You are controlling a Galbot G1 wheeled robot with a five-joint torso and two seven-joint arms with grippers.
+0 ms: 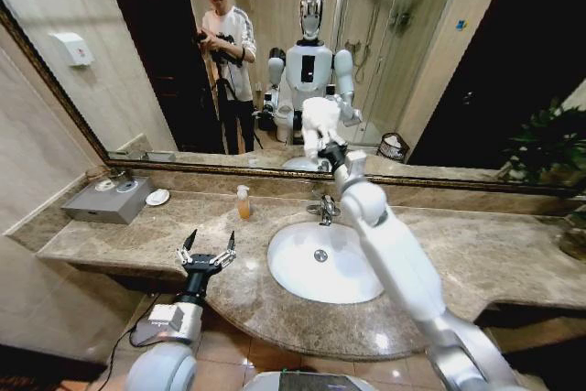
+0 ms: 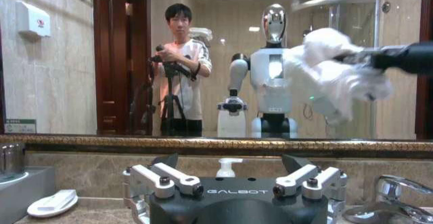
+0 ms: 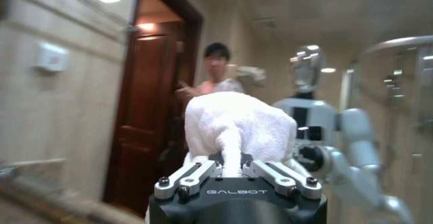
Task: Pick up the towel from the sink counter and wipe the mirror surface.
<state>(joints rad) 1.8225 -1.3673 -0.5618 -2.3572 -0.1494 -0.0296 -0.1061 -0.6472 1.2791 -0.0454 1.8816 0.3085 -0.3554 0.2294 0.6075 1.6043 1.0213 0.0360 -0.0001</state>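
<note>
The towel is white, bunched and fluffy; the right gripper is clenching it and pressing it against the mirror surface above the faucet. The left gripper is hovering over the front of the sink counter, jaws spread and holding nothing. The white basin is lying bare, with a soap bottle standing just beside it.

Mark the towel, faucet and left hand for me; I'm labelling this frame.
towel (image 1: 320,123), head view, middle of the bunched cloth.
faucet (image 1: 326,211), head view, chrome body.
left hand (image 1: 207,250), head view, midway between the open fingertips.
</note>
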